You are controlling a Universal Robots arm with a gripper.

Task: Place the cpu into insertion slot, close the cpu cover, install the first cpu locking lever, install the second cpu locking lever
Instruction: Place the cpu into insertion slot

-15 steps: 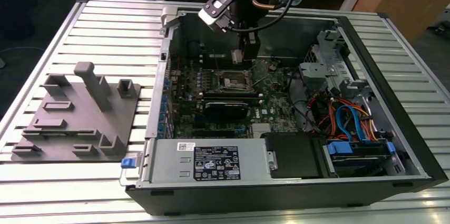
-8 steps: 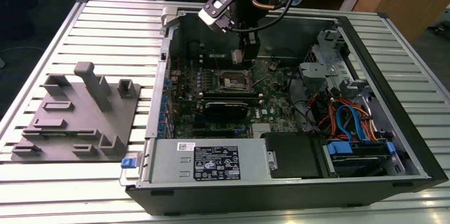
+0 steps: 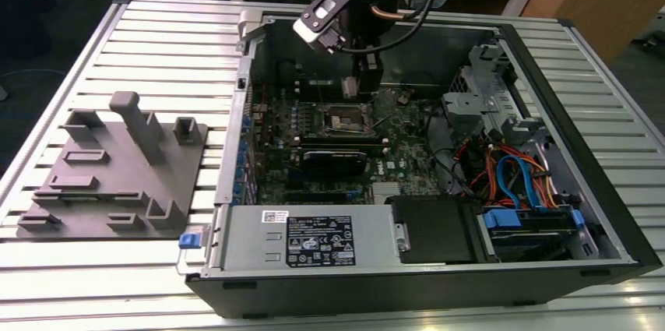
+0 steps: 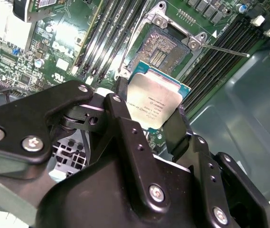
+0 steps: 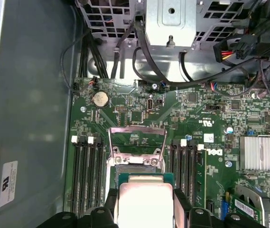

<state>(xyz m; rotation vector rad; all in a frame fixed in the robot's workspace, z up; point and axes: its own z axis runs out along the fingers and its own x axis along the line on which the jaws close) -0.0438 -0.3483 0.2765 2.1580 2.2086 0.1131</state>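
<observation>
My gripper (image 4: 150,114) is shut on the cpu (image 4: 156,97), a small square chip with a silvery top, pinched by two opposite edges between black fingers (image 4: 120,111). In the first wrist view the cpu (image 5: 144,202) hangs just short of the insertion slot (image 5: 135,167), partly covering it. The insertion slot (image 4: 165,47) lies bare, its contact field showing. The cpu cover (image 5: 137,128) is swung up and open. A thin locking lever (image 4: 225,50) sticks out sideways from the socket. In the exterior view the gripper (image 3: 364,86) hovers low over the insertion slot (image 3: 348,117).
Long black memory slots (image 5: 87,175) flank the socket on both sides. A black heatsink block (image 3: 332,161), a power supply box (image 3: 301,241), drive cages and orange and blue cables (image 3: 509,175) crowd the open case. A grey fixture plate (image 3: 114,167) lies outside.
</observation>
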